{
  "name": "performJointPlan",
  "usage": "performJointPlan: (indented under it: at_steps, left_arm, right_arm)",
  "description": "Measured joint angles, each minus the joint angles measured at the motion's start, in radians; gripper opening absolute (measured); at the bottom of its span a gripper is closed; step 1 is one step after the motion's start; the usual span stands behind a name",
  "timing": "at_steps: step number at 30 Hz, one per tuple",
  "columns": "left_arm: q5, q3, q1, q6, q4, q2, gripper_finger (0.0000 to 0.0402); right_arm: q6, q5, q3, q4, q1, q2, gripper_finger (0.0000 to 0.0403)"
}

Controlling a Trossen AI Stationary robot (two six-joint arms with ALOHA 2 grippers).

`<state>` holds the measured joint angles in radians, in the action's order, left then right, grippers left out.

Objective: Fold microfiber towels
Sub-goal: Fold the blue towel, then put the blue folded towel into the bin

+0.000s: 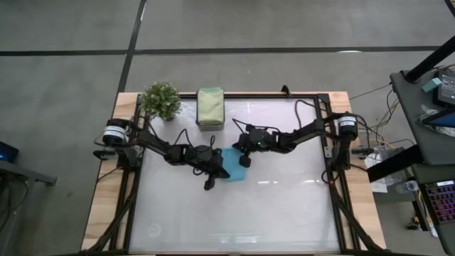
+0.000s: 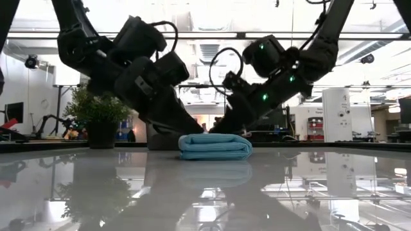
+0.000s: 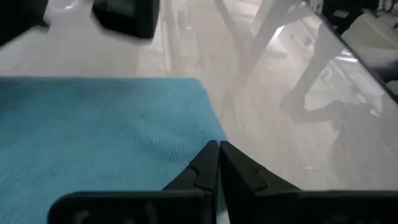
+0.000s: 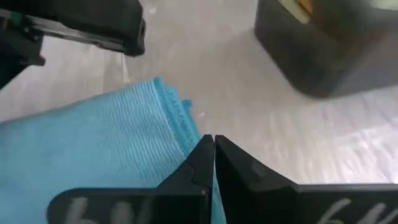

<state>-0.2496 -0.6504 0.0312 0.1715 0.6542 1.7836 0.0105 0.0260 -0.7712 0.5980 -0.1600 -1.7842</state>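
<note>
Both arms meet mid-desk (image 1: 284,213) over a folded light blue towel (image 1: 233,169); left claw (image 1: 209,183) and right claw (image 1: 244,161) seemingly touching its edges. Green folded towels (image 1: 210,107) sit beside a potted plant (image 1: 161,99).

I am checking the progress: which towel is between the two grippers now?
The light blue towel, folded at table centre; the green towels sit stacked at the far edge.

Folded light blue towel (image 1: 233,166) mid-table; green stack (image 1: 210,107) apparently folded.

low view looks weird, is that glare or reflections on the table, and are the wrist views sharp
Low view: glossy table mirrors the folded blue towel, plant and arms, which are backlit and dark against bright ceiling light. Left wrist view: towel sharp, background soft. Right wrist view: dark box blurred.
</note>
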Motion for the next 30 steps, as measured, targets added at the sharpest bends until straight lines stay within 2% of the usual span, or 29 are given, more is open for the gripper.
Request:
performJointPlan:
  at_steps: [6,10,15,19,24,30]
  left_arm:
    - [0.061,-0.002,-0.001,0.006,-0.168,-0.090,0.0000]
    - [0.073,-0.001,-0.001,0.066,-0.295,-0.174,0.0000]
    - [0.169,0.005,-0.002,0.256,-0.418,-0.284,0.0000]
    - [0.186,0.008,-0.002,0.249,-0.416,-0.309,0.0000]
    - [0.239,0.011,0.001,0.238,-0.404,-0.270,0.0000]
    - [0.288,0.012,0.001,0.232,-0.368,-0.175,0.0000]
  right_arm:
    - [-0.159,-0.001,-0.005,-0.182,0.000,0.139,0.0009]
    - [-0.304,-0.082,-0.008,-0.335,-0.001,0.233,0.0024]
    - [-0.570,-0.232,-0.008,-0.492,0.000,0.288,0.0080]
    - [-0.691,-0.293,-0.007,-0.542,0.000,0.279,0.0139]
    - [-0.757,-0.299,-0.005,-0.538,-0.002,0.235,0.0208]
    - [-0.782,-0.326,-0.005,-0.496,-0.002,0.156,0.0264]
